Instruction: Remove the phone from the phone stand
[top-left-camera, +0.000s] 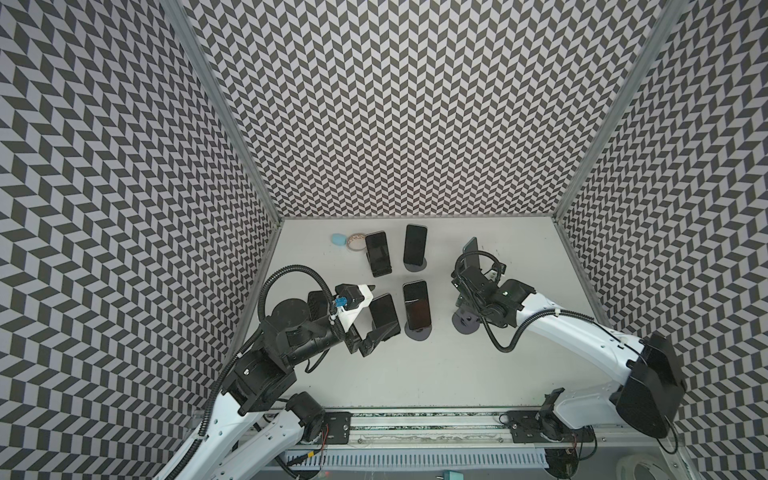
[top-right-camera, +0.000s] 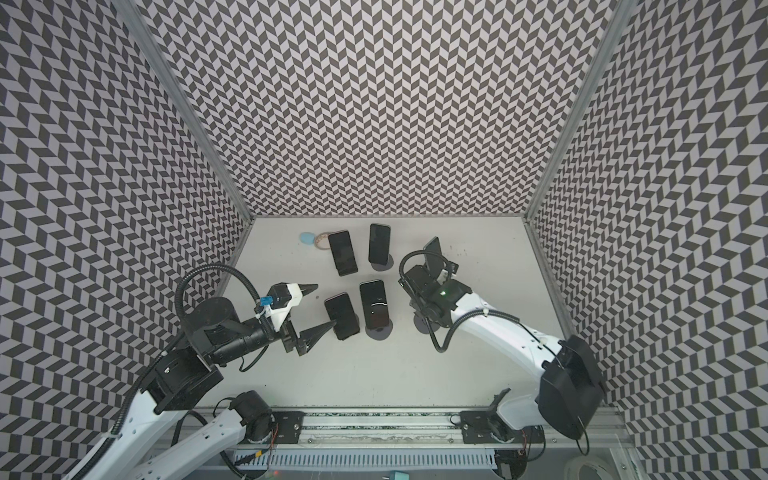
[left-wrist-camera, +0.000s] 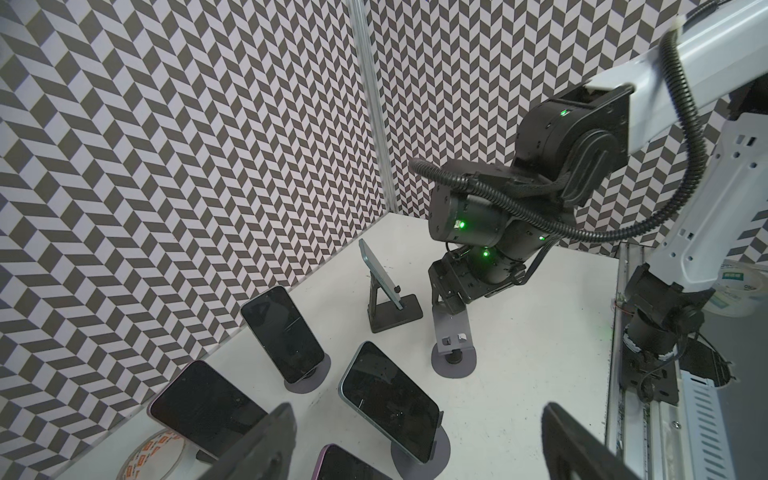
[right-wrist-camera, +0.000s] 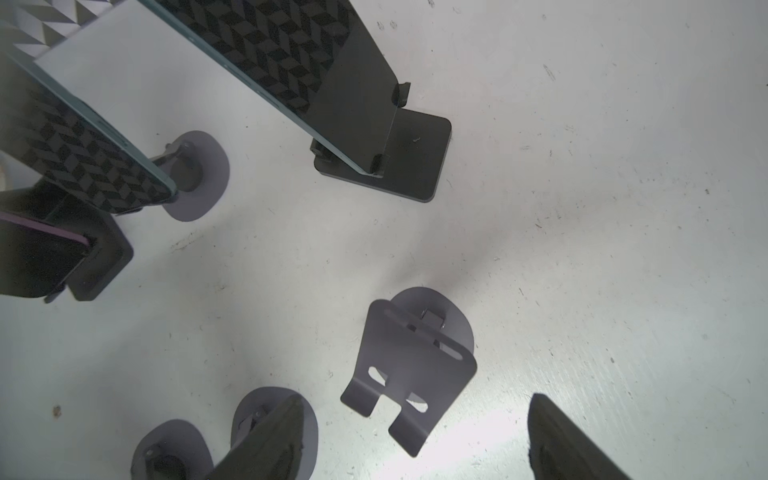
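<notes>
Several dark-screened phones lean on stands on the white table (top-left-camera: 519, 353). My left gripper (top-right-camera: 326, 304) is open with nothing held. It hovers just left of a purple-edged phone (top-right-camera: 341, 313) on a black stand, and one fingertip (top-right-camera: 332, 325) overlaps that phone's lower edge. A teal-edged phone (top-left-camera: 417, 309) on a round grey stand is next to it. My right gripper (right-wrist-camera: 415, 399) is open and empty, pointing down over an empty grey phone stand (right-wrist-camera: 415, 361). In the top views the wrist hides the right gripper's fingers. Behind it a teal phone (top-left-camera: 471, 249) leans on a black stand (right-wrist-camera: 415, 153).
Two more phones on stands (top-left-camera: 378, 253) (top-left-camera: 415, 245) are at the back, beside a tape roll (top-left-camera: 356, 241) and a small blue object (top-left-camera: 338, 239). Chevron-patterned walls close three sides. The arms' mounting rail (top-left-camera: 415, 424) runs along the front edge.
</notes>
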